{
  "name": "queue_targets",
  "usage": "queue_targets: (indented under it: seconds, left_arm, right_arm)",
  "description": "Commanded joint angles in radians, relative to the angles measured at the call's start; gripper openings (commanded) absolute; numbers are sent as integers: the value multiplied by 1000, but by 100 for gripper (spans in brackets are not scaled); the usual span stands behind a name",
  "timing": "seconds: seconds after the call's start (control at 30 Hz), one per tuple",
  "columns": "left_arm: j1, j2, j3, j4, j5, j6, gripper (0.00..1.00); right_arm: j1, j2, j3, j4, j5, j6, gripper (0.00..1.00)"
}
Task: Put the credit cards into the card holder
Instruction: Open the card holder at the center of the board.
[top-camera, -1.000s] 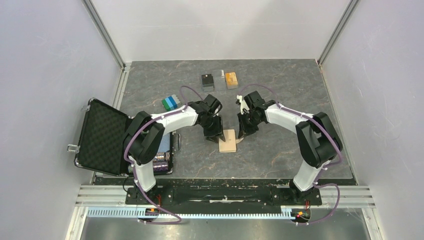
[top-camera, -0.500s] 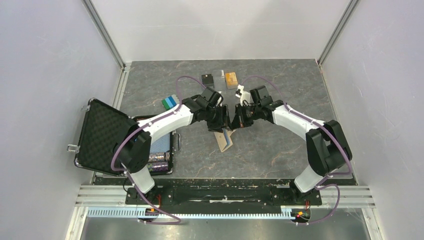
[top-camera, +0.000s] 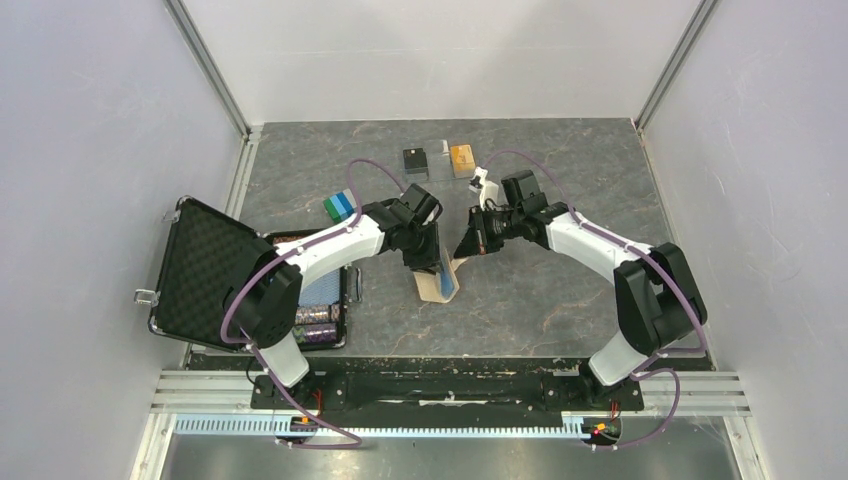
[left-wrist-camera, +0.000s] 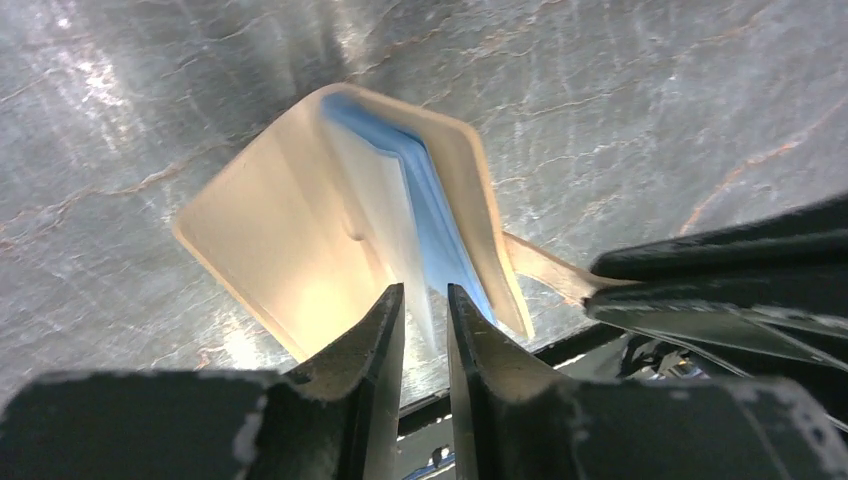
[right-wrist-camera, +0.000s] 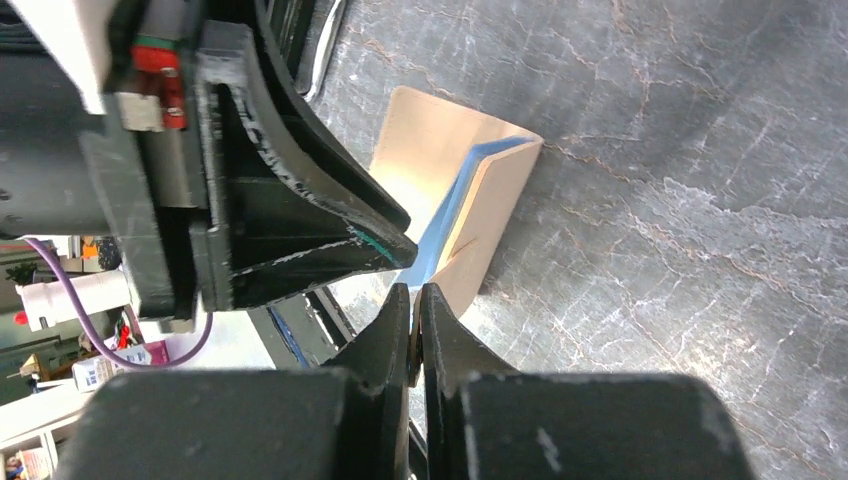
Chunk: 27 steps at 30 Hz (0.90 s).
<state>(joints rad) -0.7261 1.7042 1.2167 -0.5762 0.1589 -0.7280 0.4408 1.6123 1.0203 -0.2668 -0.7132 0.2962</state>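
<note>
The tan card holder (top-camera: 437, 287) stands partly open at the table's middle, its light-blue inside showing. My left gripper (top-camera: 432, 262) is partly open and holds no flap: in the left wrist view its fingertips (left-wrist-camera: 425, 300) stand apart by the pale inner leaf of the card holder (left-wrist-camera: 300, 230). My right gripper (top-camera: 468, 245) is shut on the small snap tab (left-wrist-camera: 545, 270) of one flap. In the right wrist view its tips (right-wrist-camera: 414, 300) grip that tab beside the card holder (right-wrist-camera: 490, 200). I see no credit cards in any view.
A big black foam-lined case (top-camera: 205, 272) lies open at the left, with chips (top-camera: 322, 310) in its lower half. A green-blue block (top-camera: 342, 205) sits behind the left arm. A small black box (top-camera: 415, 160) and an orange box (top-camera: 462, 158) stand at the back.
The card holder lay shut and flat a second ago. My right gripper has raised one flap by its tab, so the blue inside now shows.
</note>
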Motion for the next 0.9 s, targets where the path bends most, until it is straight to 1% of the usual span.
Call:
queue_targets:
  seconds: [0.0, 0.1, 0.47, 0.63, 0.7, 0.8, 0.87]
  left_arm:
    - [-1, -29, -6, -39, -61, 35, 30]
    - [-1, -32, -6, -40, -71, 35, 34]
    - [-1, -19, 7, -37, -79, 51, 34]
    - [-1, 30, 7, -29, -81, 51, 36]
    - [-1, 48, 6, -21, -82, 46, 38]
    - [-1, 77, 3, -6, -77, 33, 47]
    - [1, 89, 1, 10, -64, 26, 49]
  right_arm:
    - [-6, -46, 14, 59, -64, -5, 0]
    - [-5, -53, 12, 77, -77, 2, 0]
    - [-8, -34, -29, 61, -43, -1, 0]
    - [-21, -30, -40, 32, -1, -3, 0]
    - [-32, -26, -41, 0, 35, -5, 0]
    - [-57, -26, -54, -28, 75, -6, 0]
    - [-77, -24, -57, -53, 95, -20, 0]
